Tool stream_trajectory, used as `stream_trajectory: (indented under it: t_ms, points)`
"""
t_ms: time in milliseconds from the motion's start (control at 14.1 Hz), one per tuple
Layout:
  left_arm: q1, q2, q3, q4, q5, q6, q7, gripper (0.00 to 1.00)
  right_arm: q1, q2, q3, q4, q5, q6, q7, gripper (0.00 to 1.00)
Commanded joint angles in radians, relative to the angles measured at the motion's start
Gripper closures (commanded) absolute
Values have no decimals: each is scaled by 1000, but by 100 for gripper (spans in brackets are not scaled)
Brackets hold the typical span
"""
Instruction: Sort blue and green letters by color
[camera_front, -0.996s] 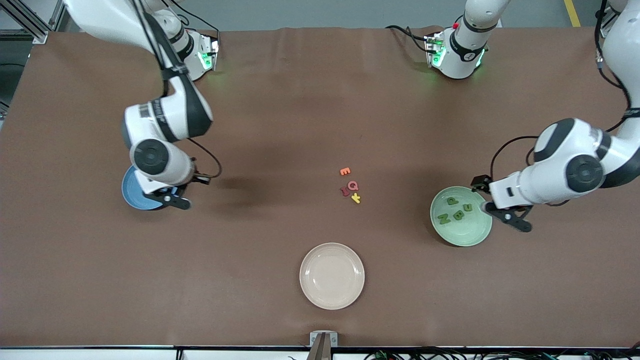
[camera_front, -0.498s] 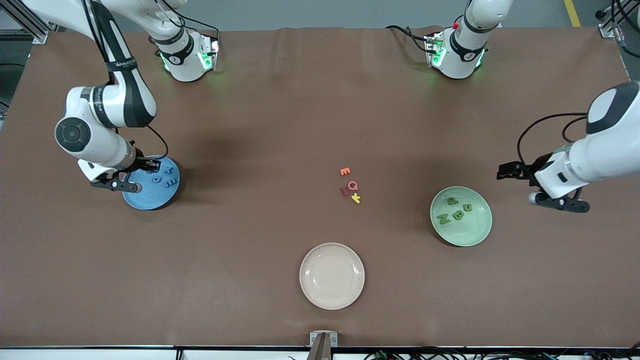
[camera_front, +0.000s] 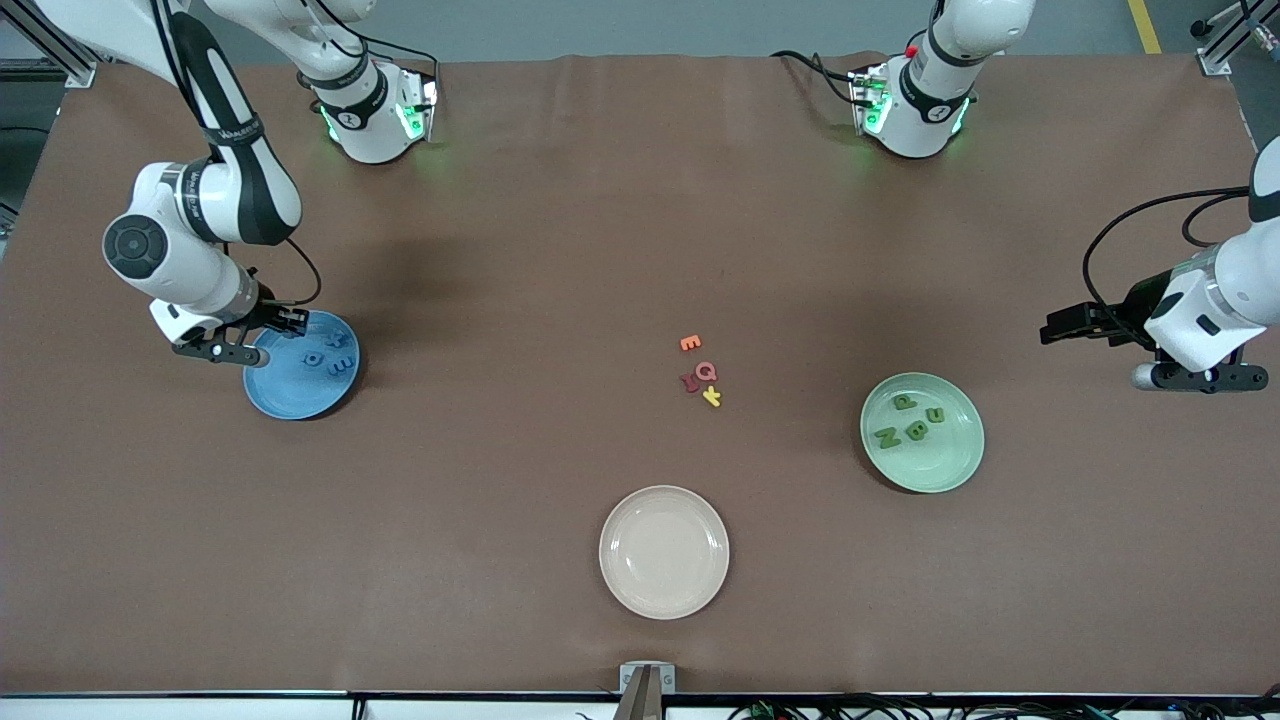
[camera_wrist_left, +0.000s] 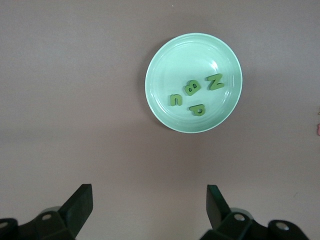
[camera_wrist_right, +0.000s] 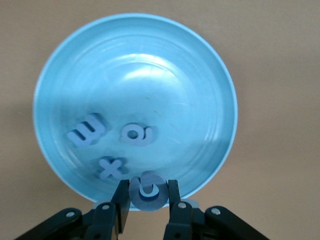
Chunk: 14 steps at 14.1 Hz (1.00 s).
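Note:
My right gripper (camera_front: 222, 350) hangs over the edge of the blue plate (camera_front: 285, 395) on the right arm's end of the table. In the right wrist view this gripper (camera_wrist_right: 147, 186) is shut on a round blue letter (camera_wrist_right: 148, 194) above the plate's rim (camera_wrist_right: 150, 65). Three blue letters (camera_wrist_right: 87, 131) lie in that plate. The green plate (camera_front: 940, 465) holds several green letters (camera_front: 915, 430). My left gripper (camera_front: 1195, 378) is open and holds nothing, over bare table beside the green plate, toward the left arm's end. The left wrist view shows the green plate (camera_wrist_left: 175, 60) and its letters (camera_wrist_left: 192, 89).
An orange letter (camera_front: 690, 343), a pink one (camera_front: 706, 371), a red one (camera_front: 690, 381) and a yellow one (camera_front: 712, 396) lie in a cluster mid-table. A cream plate (camera_front: 664, 551) sits nearer the front camera than they do.
Both arms swung outward. The right gripper moved from the blue plate's mid-table side to its edge at the right arm's end. The left gripper left the green plate's rim.

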Motion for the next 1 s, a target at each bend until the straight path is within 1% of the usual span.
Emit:
stream_trajectory:
  t_ms: [0, 71, 142, 213, 285, 356, 427, 498, 569, 640, 712, 783, 854, 925]
  points:
    - [-5, -16, -2, 3, 14, -15, -19, 0, -32, 7, 19, -20, -8, 27, -12, 98]
    - [-5, -16, -2, 3, 16, -15, -19, 0, -40, 17, 19, -19, -8, 40, -12, 98]
    - [-5, -14, 1, 6, 14, -13, -19, 0, -54, 28, 19, -19, -8, 47, -11, 93]
    - [-6, -13, 4, 10, 14, -12, -19, 0, -60, 34, 19, -19, -8, 49, -10, 52]
    - [-14, -16, 10, 28, 14, -12, -18, 0, -64, 37, 19, -17, -8, 47, -9, 1]
    - [-32, -32, 24, 33, 10, -3, -18, 1, -67, 38, 19, -17, -8, 44, -9, 0]
    - [-52, -72, 57, 45, -7, 7, -3, 1, -69, 39, 19, -17, -8, 44, -9, 0]
    - [-81, -123, 106, 76, -47, 11, 11, 1, -68, 39, 19, -17, -8, 43, -9, 0]
    - [-119, -172, 163, 102, -132, 19, 49, 1, -66, 36, 21, -13, -8, 32, -6, 0]
    - [-164, -248, 255, 130, -236, 33, 124, 1, -61, 34, 21, -8, -8, 26, 0, 0]
    - [-234, -328, 366, 144, -345, 42, 204, 1, -60, 27, 22, 13, -8, -10, 0, 0]
    - [-312, -408, 495, 147, -440, 48, 273, 1, -60, 25, 25, 56, -6, -70, -4, 0]
    - [-398, -471, 612, 144, -513, 50, 324, 1, -55, 22, 32, 120, -6, -169, -7, 0]
    - [-464, -512, 697, 138, -559, 50, 359, 1, -37, 22, 33, 201, -5, -283, -7, 0]
